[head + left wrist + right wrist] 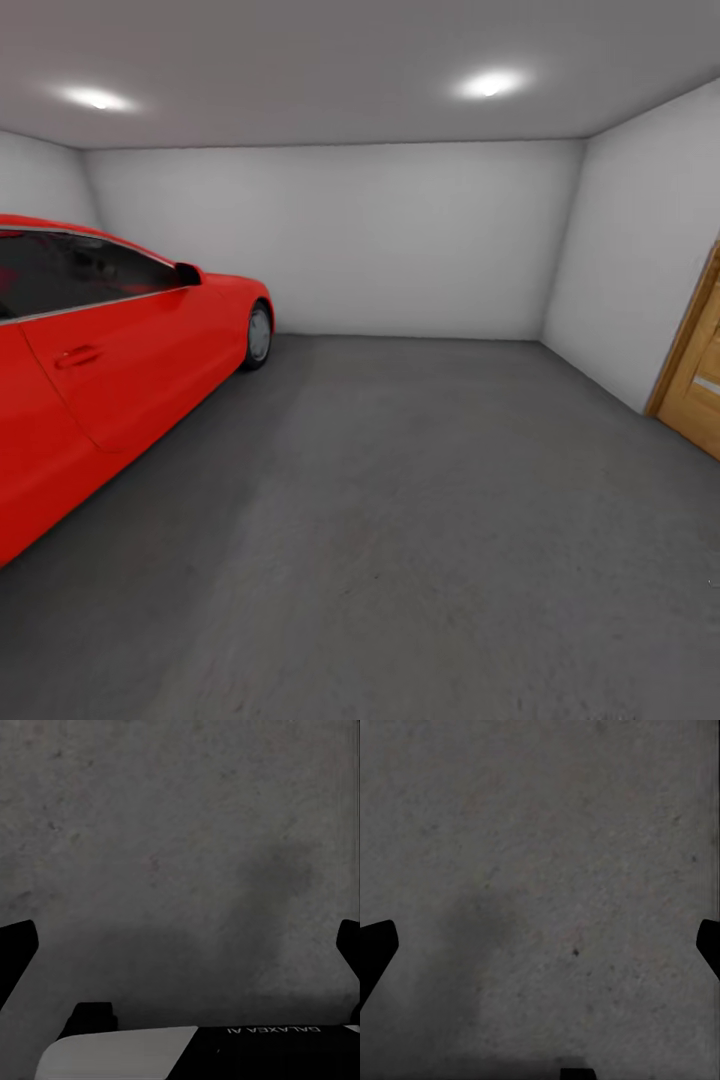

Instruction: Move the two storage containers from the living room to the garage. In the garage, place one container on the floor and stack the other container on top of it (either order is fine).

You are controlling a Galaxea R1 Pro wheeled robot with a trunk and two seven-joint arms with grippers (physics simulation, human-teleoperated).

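Robot in the garage, both grippers spread and empty.
The floor (pixel 400 520) lies bare, red car (pixel 110 350) at nine o'clock; it probably must fetch a container next.

The left gripper (pixel 184 945) and right gripper (pixel 544 945) point down at the concrete.

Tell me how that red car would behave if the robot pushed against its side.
The red car would probably not budge: it is far too bulky for the arms. It sits low and wide on the concrete floor, so tipping seems unlikely. Its glossy door panel looks smooth, so an open claw would likely slide off.
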